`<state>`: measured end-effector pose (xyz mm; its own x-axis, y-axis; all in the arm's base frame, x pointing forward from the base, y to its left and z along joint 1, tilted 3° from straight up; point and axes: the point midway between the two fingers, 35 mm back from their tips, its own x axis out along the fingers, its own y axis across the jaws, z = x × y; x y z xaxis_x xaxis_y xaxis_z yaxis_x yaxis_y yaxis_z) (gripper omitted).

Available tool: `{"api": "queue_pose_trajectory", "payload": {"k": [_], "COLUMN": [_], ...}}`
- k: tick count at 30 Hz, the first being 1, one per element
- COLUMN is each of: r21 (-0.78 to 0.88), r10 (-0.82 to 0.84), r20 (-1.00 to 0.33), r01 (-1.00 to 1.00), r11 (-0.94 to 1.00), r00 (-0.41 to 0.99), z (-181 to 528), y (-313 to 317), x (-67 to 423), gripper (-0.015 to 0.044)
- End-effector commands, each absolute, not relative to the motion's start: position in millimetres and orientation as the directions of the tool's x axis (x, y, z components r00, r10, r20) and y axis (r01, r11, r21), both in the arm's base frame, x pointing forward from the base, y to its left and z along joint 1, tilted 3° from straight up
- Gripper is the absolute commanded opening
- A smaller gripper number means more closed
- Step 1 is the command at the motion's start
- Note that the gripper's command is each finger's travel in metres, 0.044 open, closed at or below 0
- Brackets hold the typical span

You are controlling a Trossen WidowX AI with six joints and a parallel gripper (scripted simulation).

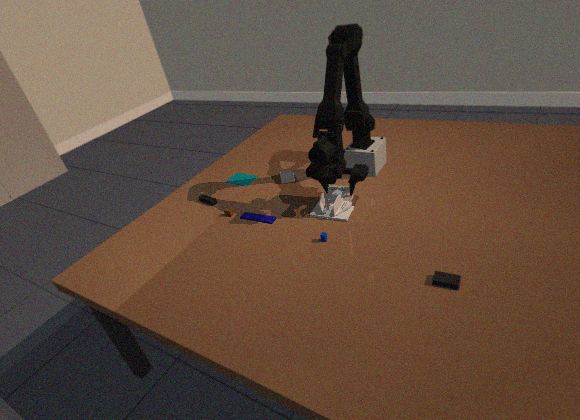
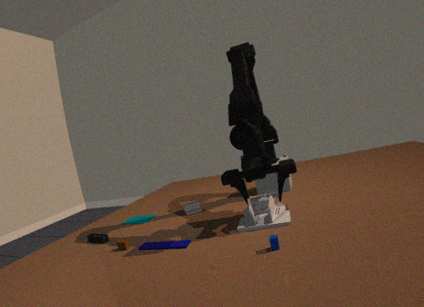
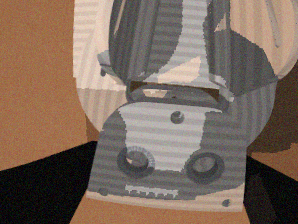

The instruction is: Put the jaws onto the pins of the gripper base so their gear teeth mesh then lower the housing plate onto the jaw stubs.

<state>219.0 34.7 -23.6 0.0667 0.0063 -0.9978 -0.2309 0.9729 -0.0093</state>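
Observation:
My gripper (image 1: 339, 191) (image 2: 264, 200) (image 3: 168, 156) is shut on the pale housing plate (image 3: 165, 132), which has two round holes and lies between the fingers. The gripper is low over the rear part of the white gripper base (image 2: 283, 221) (image 3: 90, 45). Two white jaws stand on the base, a left one (image 1: 322, 202) (image 2: 249, 215) and a right one (image 1: 340, 206) (image 2: 271, 209), with their long tips away from the plate. In the wrist view, round stub ends show inside both holes. Whether the plate sits level on the stubs, and how the gear teeth lie, I cannot tell.
Left of the base lie a grey angled part (image 1: 287, 177) (image 2: 193, 207), a teal plate (image 1: 242, 179) (image 2: 139, 219), a dark blue bar (image 1: 258, 218) (image 2: 165, 245), an orange block (image 2: 123, 245) and a black block (image 2: 98, 238). A blue block (image 1: 324, 237) (image 2: 274, 243) stands in front. Another black block (image 1: 446, 280) lies front right.

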Motion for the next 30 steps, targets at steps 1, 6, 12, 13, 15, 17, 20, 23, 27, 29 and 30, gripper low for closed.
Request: {"api": "queue_pose_trajectory", "payload": {"k": [1,6,12,13,15,17,20,23,27,29,30], "r21": [-0.011,-0.011,-0.011,-0.011,-0.011,-0.011,-0.011,-0.011,-0.011,-0.011,-0.011], "r10": [0.005,0.005,0.005,0.005,0.005,0.005,0.005,0.005,0.005,0.005,0.005], "r20": [-0.998,-0.998,-0.998,-0.998,-0.998,-0.998,-0.998,-0.998,-0.998,-0.998,-0.998], "r01": [-0.235,-0.235,-0.236,-0.236,-0.236,-0.236,-0.236,-0.236,-0.236,-0.236,-0.236], "r11": [0.972,0.972,0.972,0.972,0.972,0.972,0.972,0.972,0.972,0.972,0.972], "r00": [0.068,0.068,0.068,0.068,0.068,0.068,0.068,0.068,0.068,0.068,0.068], "z": [-24.6,-26.1,-26.5,-27.0,-28.1,-28.5,-28.5,-28.6,-30.5,-30.9,-30.9], "y": [34.4,34.4,34.4,34.4,34.4,34.4,34.4,34.4,34.4,34.4,34.4], "x": [219.2,219.3,219.3,219.4,219.4,219.5,219.5,219.5,219.6,219.6,219.6], "gripper": [0.0351,0.0351,0.0351,0.0351,0.0351,0.0351,0.0351,0.0351,0.0351,0.0351,0.0351]}}
